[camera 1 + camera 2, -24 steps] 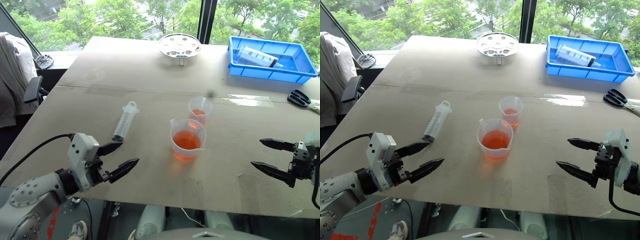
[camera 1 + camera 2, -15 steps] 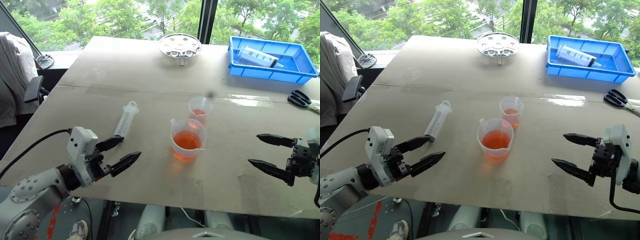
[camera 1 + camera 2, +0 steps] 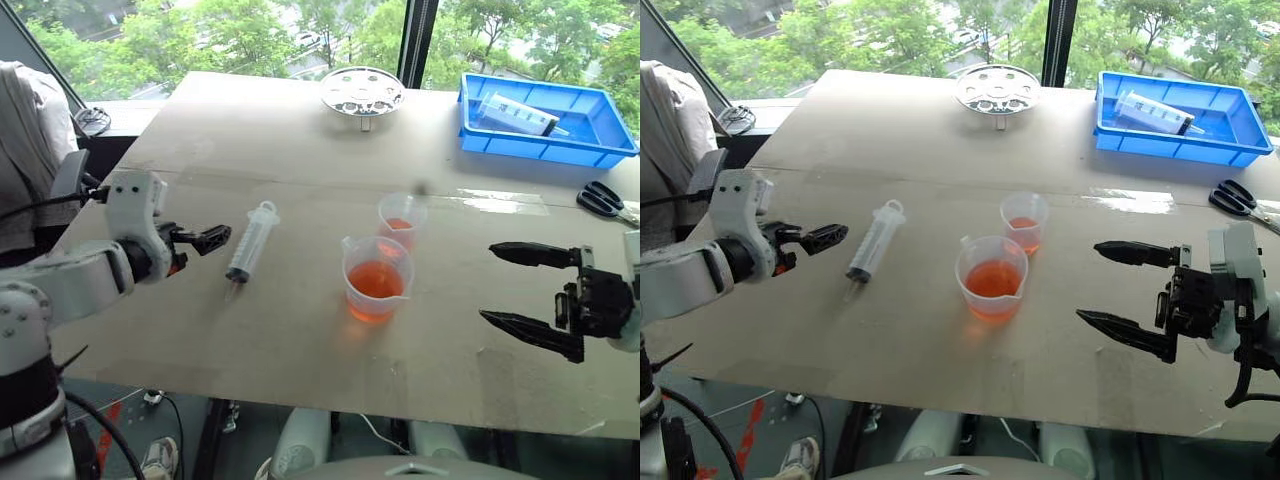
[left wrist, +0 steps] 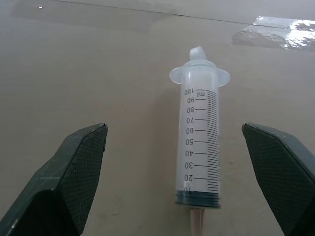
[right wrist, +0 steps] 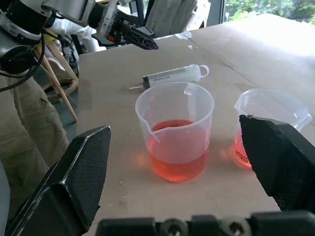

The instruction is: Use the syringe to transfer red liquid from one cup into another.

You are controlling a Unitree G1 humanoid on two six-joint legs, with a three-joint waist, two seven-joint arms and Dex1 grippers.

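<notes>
Both tools stand wide open and hold nothing. Left tool (image 3: 212, 238) hovers just beside the syringe (image 3: 251, 241), fingers apart either side of its barrel in the wrist view. Syringe lies flat on the desk (image 3: 300, 150), left of the beaker (image 3: 376, 278). Small cup (image 3: 400, 221) stands just behind the beaker; both contain red liquid (image 3: 375, 281). Right tool (image 3: 532, 290) hangs well right of the beaker.
</notes>
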